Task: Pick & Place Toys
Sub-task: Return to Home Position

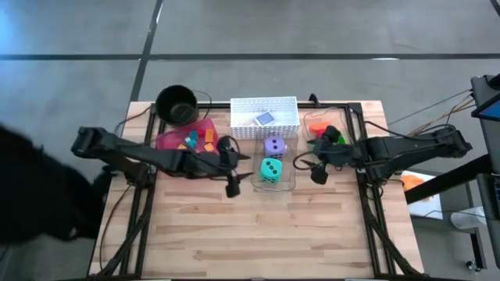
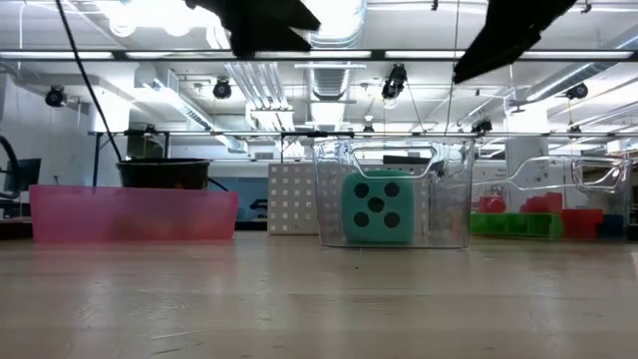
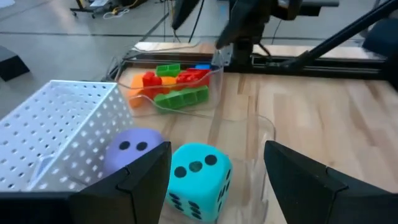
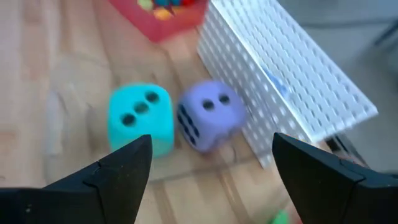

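Looking down on the worktop (image 1: 258,234), we saw the teal die (image 1: 270,169) and the purple die (image 1: 275,146) sitting in a clear bin (image 1: 290,183) near its middle, the purple one next to the white basket (image 1: 242,125). A small card (image 1: 266,119) lay in that basket. The left gripper (image 1: 232,166) hung between the pink tray (image 1: 168,140) and the bin, its fingers (image 3: 143,186) partly open and holding nothing, as its wrist view confirmed. The right gripper (image 1: 315,160) hung just on the bin's other side, spread and likewise empty. Close by that gripper, a second clear bin (image 1: 311,117) held red, orange and green bricks (image 1: 322,129). Other bricks (image 1: 199,139) lay in the pink tray, which stood beside the black pot (image 1: 176,103). From worktop height we saw the teal die through the bin's clear wall.
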### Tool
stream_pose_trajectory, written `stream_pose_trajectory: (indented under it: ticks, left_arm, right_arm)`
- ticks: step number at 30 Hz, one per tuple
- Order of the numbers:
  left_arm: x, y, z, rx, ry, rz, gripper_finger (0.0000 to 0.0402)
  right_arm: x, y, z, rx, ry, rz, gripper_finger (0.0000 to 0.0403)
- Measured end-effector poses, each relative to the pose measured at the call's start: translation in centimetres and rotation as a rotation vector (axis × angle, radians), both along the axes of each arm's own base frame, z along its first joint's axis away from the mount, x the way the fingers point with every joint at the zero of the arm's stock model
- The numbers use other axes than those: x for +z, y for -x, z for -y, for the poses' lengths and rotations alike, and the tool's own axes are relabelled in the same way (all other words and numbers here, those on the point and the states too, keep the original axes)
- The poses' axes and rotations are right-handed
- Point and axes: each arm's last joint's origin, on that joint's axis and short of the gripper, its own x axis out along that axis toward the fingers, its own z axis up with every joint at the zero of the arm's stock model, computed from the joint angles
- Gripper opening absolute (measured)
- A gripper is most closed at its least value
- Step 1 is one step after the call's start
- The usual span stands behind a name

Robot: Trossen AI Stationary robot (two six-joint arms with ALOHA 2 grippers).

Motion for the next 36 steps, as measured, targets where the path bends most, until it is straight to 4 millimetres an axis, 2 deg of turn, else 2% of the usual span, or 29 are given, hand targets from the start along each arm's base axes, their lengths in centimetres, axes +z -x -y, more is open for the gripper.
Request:
stream_pose_trajectory:
  ticks: [5, 10, 14, 22, 28, 32, 36]
  left_arm:
    - [2.6, 2.7, -0.4, -0.022, 0.018, 0.025, 0.0259]
    - [2.8, 5.3, -0.9, -0.022, 0.024, 0.062, 0.0259]
    - [2.0, 7.1, -1.2, -0.017, 0.029, 0.076, 0.0259]
    - [0.2, 9.8, -1.9, 0.004, 0.068, 0.153, 0.0259]
    - [-0.1, 12.2, -2.4, 0.015, 0.081, 0.208, 0.0259]
    - [-0.2, 14.0, -2.6, 0.014, 0.09, 0.258, 0.0259]
    - [-1.3, 15.7, -2.8, 0.012, 0.095, 0.293, 0.0259]
  right_arm:
    - [0.8, -0.1, -0.6, 0.057, 0.016, 0.072, 0.0331]
    - [0.9, -0.2, -0.8, 0.11, -0.032, 0.094, 0.0305]
    - [1.0, -0.4, -1.1, 0.191, -0.099, 0.107, 0.0249]
    - [1.1, -0.5, -1.2, 0.211, -0.113, 0.121, 0.0111]
    - [1.5, 0.1, -1.6, 0.376, -0.188, 0.128, 0.0017]
    - [2.2, 1.0, -1.7, 0.474, -0.216, 0.162, 0.0013]
    - [2.7, 2.3, -1.5, 0.519, -0.191, 0.226, 0.0013]
